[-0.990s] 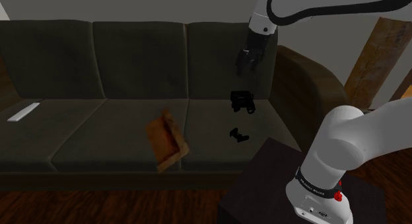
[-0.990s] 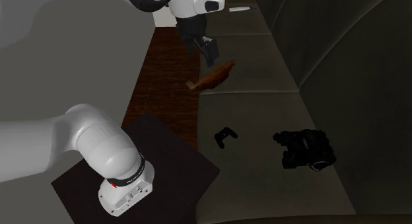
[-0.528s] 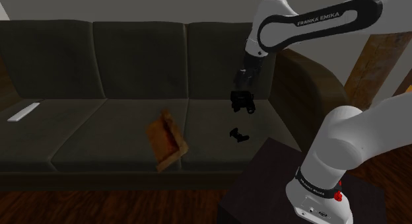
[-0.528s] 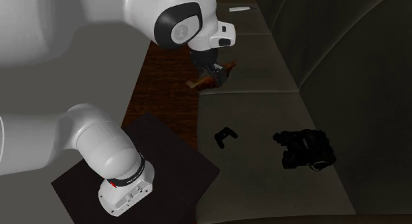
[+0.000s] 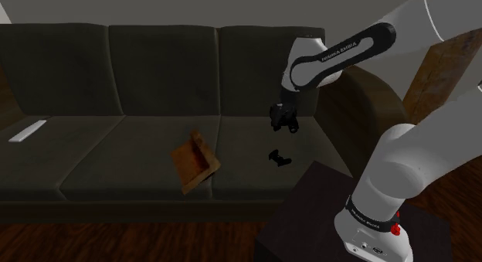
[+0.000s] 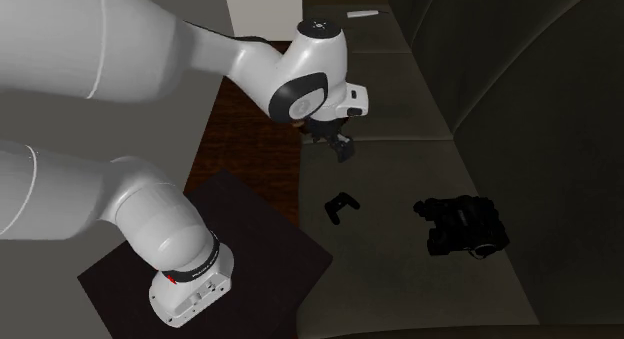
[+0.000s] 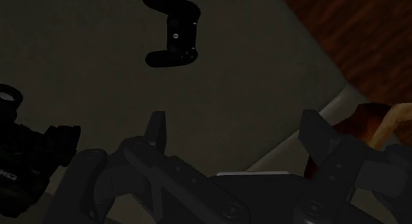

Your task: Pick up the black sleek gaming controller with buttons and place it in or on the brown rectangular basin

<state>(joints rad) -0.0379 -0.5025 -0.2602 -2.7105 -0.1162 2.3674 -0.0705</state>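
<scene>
Jaws spread apart, empty, hanging over the sofa seat (image 5: 116,156). Shoulder view, left to right: brown basin (image 5: 193,161) tilted on the middle cushion; black controller (image 5: 278,157) flat on the end cushion, below the jaws. Wrist view: it lies ahead, untouched, long axis running away from the jaws, across their closing line.

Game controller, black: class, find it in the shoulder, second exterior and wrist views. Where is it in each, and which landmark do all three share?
Shoulder view: the controller lies right of centre, just below the bulky black object.
Second exterior view: near the middle, left of that object.
Wrist view: ahead of the open gripper, apart from its fingers.
Shared landmark: the bulky black object.
</scene>
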